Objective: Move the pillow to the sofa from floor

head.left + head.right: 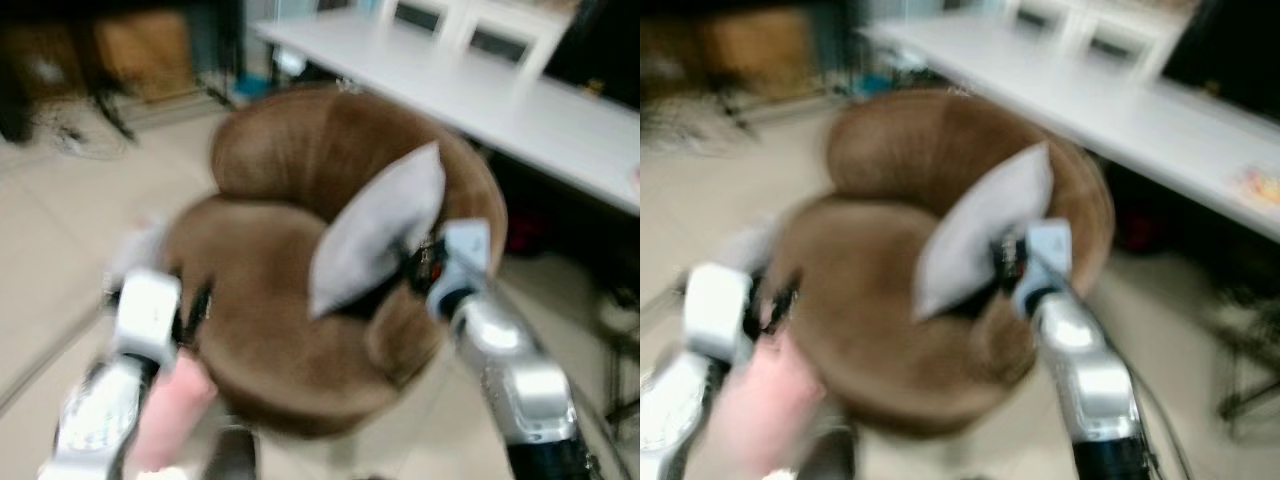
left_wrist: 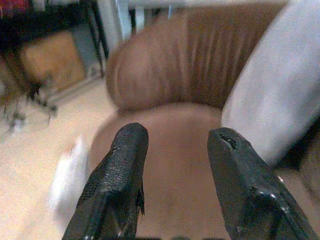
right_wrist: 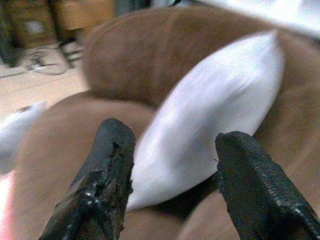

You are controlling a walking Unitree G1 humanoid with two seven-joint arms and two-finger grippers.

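Pillow [image 1: 378, 232] propped on brown sofa [image 1: 270, 270], long axis slanting up toward backrest — both grippers' fingers [image 3: 107, 165] spread wide, empty.

You see one brown sofa [image 1: 300, 300] with one grey pillow [image 1: 375, 230] propped on its right side. Two grippers, the left gripper [image 2: 172, 165] and the right gripper [image 3: 172, 170], each show two black fingers spread apart. Far right there is one white table [image 1: 520, 100] and one white cabinet with dark panels behind it.
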